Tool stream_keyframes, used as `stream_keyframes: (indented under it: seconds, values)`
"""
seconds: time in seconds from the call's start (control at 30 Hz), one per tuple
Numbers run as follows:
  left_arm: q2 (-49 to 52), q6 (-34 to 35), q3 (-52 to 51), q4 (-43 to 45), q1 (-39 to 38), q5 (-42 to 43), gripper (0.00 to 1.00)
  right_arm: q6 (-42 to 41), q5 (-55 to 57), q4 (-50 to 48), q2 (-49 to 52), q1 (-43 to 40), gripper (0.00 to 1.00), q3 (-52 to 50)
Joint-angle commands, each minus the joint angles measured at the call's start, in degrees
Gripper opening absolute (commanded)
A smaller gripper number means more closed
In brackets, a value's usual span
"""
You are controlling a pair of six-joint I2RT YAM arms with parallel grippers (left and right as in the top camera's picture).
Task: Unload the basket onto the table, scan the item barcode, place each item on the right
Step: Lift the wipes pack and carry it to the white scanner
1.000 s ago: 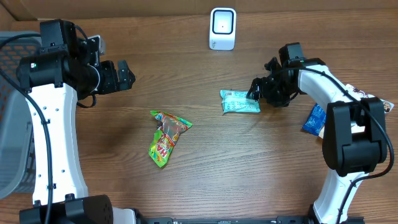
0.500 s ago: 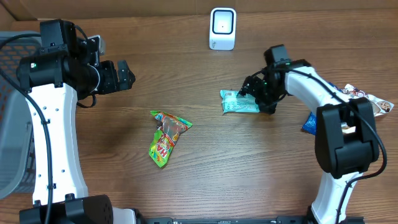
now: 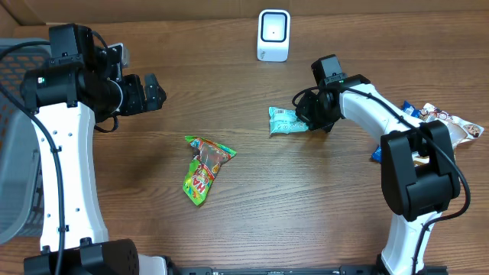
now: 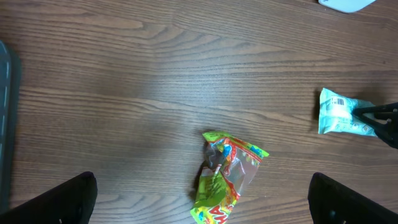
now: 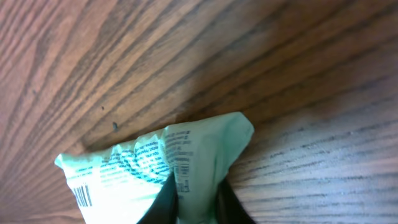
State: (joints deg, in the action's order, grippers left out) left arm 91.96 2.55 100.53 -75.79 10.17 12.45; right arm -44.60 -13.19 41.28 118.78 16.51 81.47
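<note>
A mint-green packet (image 3: 283,121) lies on the wooden table right of centre. My right gripper (image 3: 309,120) is shut on its right end. In the right wrist view the two dark fingers pinch a fold of the packet (image 5: 155,165), and a small barcode (image 5: 82,196) shows near its left end. The white scanner (image 3: 273,34) stands at the back edge, apart from the packet. My left gripper (image 3: 153,93) hangs open above the table's left side, holding nothing. Its wrist view shows the packet (image 4: 339,115) far to the right.
A green and red candy bag (image 3: 202,168) lies left of centre, under the left gripper's view (image 4: 227,180). A grey basket (image 3: 14,137) stands at the left edge. Several more packets (image 3: 439,122) lie at the right edge beside the right arm.
My right gripper moved left along the packet and shut on its right end. The packet shifted slightly left. The left arm has not moved.
</note>
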Motion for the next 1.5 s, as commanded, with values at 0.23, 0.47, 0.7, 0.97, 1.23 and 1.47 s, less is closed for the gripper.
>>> stream_keyframes:
  seconds: [0.23, 0.47, 0.7, 0.97, 1.23, 1.47]
  values:
    - [-0.22, -1.29, -0.31, -0.02, -0.13, 0.68, 1.0, 18.16, -7.98, -5.05, 3.19, -0.37, 0.04, 0.42]
    - [-0.22, -1.29, -0.31, -0.02, -0.13, 0.68, 1.0, 33.73, -21.31, -5.29, -0.96, -2.93, 0.04, 3.19]
    - [-0.22, -1.29, -0.31, -0.02, -0.13, 0.68, 1.0, 38.66, -25.05, -6.99, -8.55, -4.17, 0.04, 3.3]
    - [-0.22, -1.29, -0.31, -0.02, -0.11, 0.68, 0.99, 38.62, -16.37, -7.39, -19.47, -4.17, 0.04, 3.43]
    - [-0.22, -1.29, -0.31, -0.02, -0.13, 0.68, 1.0, 38.56, -7.02, -7.52, -27.39, -2.34, 0.04, 3.43]
    - [-0.22, -1.29, -0.31, -0.02, -0.13, 0.68, 0.99, 34.12, 5.97, -8.13, -27.56, 0.81, 0.04, 3.41]
